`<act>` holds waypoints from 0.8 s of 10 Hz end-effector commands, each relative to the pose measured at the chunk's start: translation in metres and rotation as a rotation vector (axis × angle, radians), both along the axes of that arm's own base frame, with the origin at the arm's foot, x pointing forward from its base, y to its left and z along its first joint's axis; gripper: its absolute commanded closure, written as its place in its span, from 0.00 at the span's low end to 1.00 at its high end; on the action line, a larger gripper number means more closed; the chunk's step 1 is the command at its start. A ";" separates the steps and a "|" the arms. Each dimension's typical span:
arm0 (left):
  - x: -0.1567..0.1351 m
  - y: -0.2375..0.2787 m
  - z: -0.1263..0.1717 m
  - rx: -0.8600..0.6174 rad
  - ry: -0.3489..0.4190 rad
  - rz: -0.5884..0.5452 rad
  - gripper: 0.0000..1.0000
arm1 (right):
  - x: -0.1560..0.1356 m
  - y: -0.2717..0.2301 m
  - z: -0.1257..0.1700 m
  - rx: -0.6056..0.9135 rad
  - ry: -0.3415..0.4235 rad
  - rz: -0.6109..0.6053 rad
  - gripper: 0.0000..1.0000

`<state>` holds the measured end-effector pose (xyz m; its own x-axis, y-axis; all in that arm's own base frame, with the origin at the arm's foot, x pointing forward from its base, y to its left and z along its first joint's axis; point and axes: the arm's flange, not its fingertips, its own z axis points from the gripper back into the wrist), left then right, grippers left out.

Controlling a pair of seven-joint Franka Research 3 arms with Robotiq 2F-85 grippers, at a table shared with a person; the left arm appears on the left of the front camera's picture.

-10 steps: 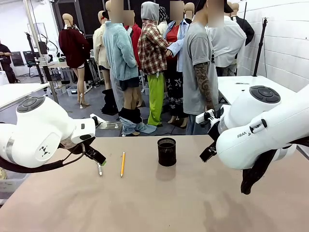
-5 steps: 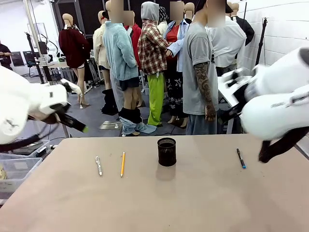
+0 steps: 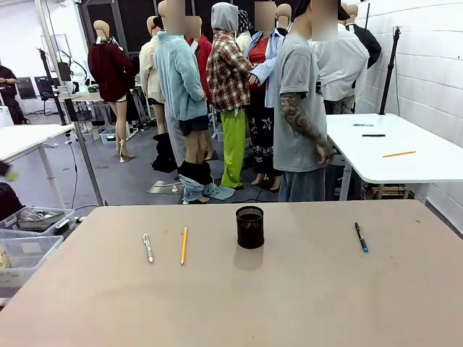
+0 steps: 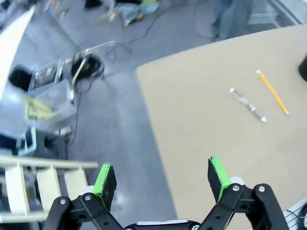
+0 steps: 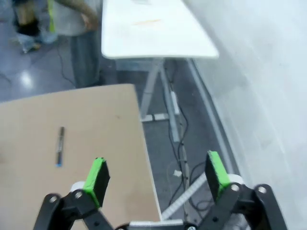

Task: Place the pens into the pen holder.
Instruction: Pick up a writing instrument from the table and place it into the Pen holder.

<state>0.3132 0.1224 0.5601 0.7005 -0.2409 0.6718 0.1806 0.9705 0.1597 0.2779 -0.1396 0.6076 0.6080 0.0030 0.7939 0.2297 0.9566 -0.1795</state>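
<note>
Start of the job, by the look of it: nothing in the pen holder yet. Stands upright near the middle of the table, mouth up, within reach from either side. To its left, well apart, yellow pencil lying flat, and just beside that, silvery pen, roughly parallel, not touching. To its right, well apart and near the table's right edge, dark pen with a blue tip, also flat. Apparently split by side: two sticks for the left arm, one for the right.

High off the table's left corner, left gripper, looking down past bare floor toward the silvery pen and the pencil. Green pads spread wide, nothing between them. High beyond the right edge, right gripper, fingers equally wide apart and empty, dark pen on the table below and off to one side. Probably up and clear to keep the layout unobstructed, jaws ready for a thin shaft.

At the far side, person standing side-on, hands away from the table.

Next move likely calls for coming down over one stick, fingers straddling its width. Little to pinch on something lying flat; risk of rolling or slipping. Light mesh cup, shorter than the sticks: risk of tipping under a pen dropped at an angle.
</note>
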 end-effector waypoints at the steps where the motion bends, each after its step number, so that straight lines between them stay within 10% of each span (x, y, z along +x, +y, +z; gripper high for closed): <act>1: -0.100 -0.001 -0.121 -0.026 0.063 0.071 0.00 | -0.113 0.024 -0.147 0.043 0.001 -0.097 0.00; 2: -0.100 0.000 -0.128 -0.062 0.052 0.049 0.00 | -0.118 0.022 -0.154 0.055 0.007 -0.105 0.00; 3: -0.019 0.034 -0.007 -0.029 0.039 0.061 0.00 | -0.023 -0.025 0.001 0.037 0.009 -0.064 0.00; 6: -0.019 0.034 -0.007 -0.029 0.039 0.061 0.00 | -0.039 -0.035 0.003 0.063 0.011 -0.082 0.00; 8: -0.019 0.034 -0.007 -0.029 0.039 0.061 0.00 | 0.037 -0.001 0.016 -0.008 0.117 0.143 0.00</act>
